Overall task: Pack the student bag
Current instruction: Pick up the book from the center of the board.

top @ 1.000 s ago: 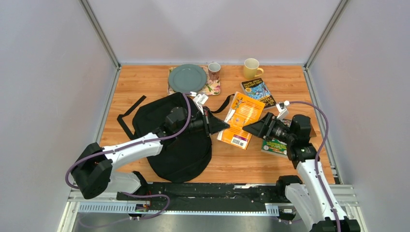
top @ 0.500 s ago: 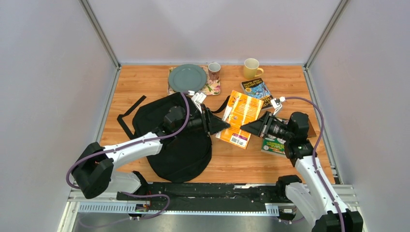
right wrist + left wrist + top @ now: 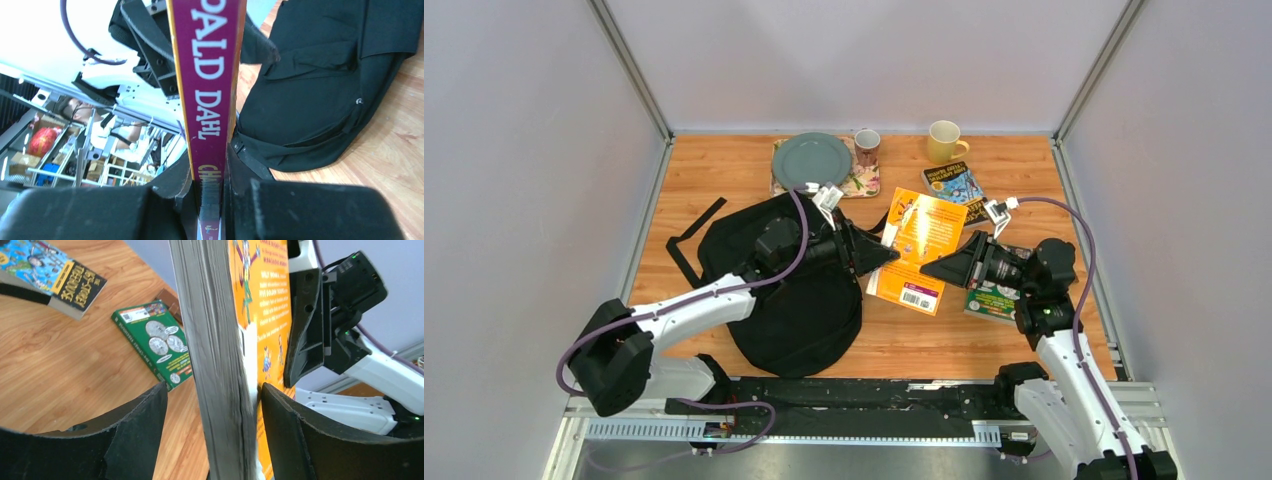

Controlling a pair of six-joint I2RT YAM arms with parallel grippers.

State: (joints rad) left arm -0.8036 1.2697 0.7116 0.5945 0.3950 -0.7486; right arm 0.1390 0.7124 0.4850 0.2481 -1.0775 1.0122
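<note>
key relation: the student bag (image 3: pixel 794 300) lies left of the orange book (image 3: pixel 916 250). From my right pincer (image 3: pixel 931 268) it is across the book and past my left pincer (image 3: pixel 886 258).
nearer arm: left. My left arm reaches right over the bag, while the right arm stands well apart from it.
right pincer: pressed together on the book at its maroon spine edge. It looks like the only grip on the book.
left pincer: spread, jaws straddling the page edge opposite the spine. One jaw is clearly apart from the pages. The other is just beside the orange cover, and I cannot tell if it touches. It is not pinching.
book axis: the long axis runs far to near, crosswise to the line between my two pincers, with the far end leaning a bit right. The barcode end is nearest me. The book seems held clear of the bench (image 3: pixel 724 170).
bag position: it lies flat on the left half of the bench with its rounded bulk toward the near edge. Straps trail out far-left. I cannot make out the opening.
bag material: soft black fabric, slumped and creased. I judge it will sag and won't hold its mouth open.
book material: thick paperback with a glossy cover and a greyish page block. It is stiff at the spine and likely floppy at the free edge.
others: the green book (image 3: pixel 991 300) lies flat beside my right arm. A blue-and-black book (image 3: pixel 957 187) lies farther back.
next move calls for: carrying the book left, toward the bag.
</note>
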